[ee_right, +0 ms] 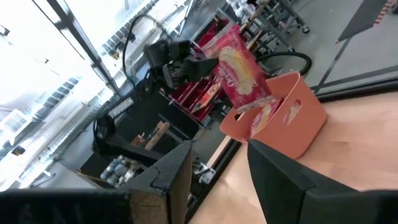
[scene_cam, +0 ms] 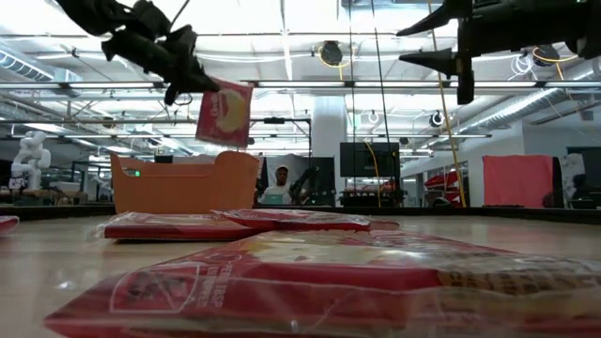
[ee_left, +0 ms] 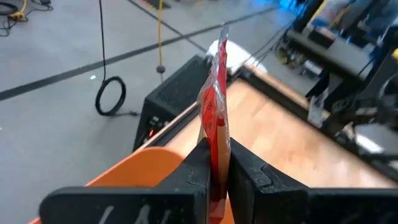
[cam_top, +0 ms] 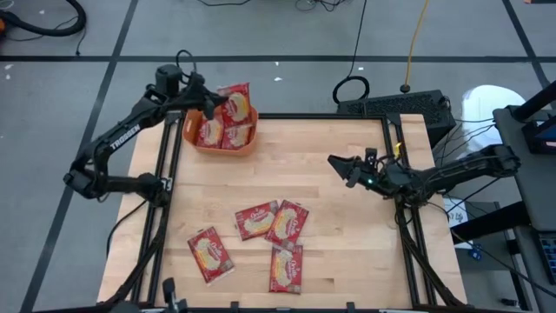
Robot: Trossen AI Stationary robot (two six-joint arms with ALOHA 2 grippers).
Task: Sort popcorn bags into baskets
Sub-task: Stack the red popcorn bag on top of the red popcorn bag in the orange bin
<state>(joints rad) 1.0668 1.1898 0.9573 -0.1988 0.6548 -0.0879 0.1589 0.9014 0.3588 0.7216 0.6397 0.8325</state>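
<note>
An orange basket [cam_top: 250,144] stands at the table's far left corner with popcorn bags [cam_top: 221,132] in it. My left gripper [cam_top: 207,104] is shut on one red popcorn bag [cam_top: 236,103] in the air above the basket; the low view shows this bag [scene_cam: 223,113] above the basket's rim [scene_cam: 183,161]. Several more bags [cam_top: 271,222] lie flat on the table's near middle. My right gripper [cam_top: 340,165] hovers open over the table's right side, holding nothing. My left gripper pinches the bag between its two fingers at one edge [ee_left: 215,134]. The fingers [scene_cam: 180,77] come from the table's left, slanting a little down. The bag stands on edge, sticks out beyond the fingertips and hangs tilted, clear of the basket.
One bag [cam_top: 211,254] lies near the front left and another [cam_top: 287,268] near the front middle. A dark box with cables [cam_top: 395,106] sits past the table's far right edge. Bare wood lies between the basket and the loose bags.
</note>
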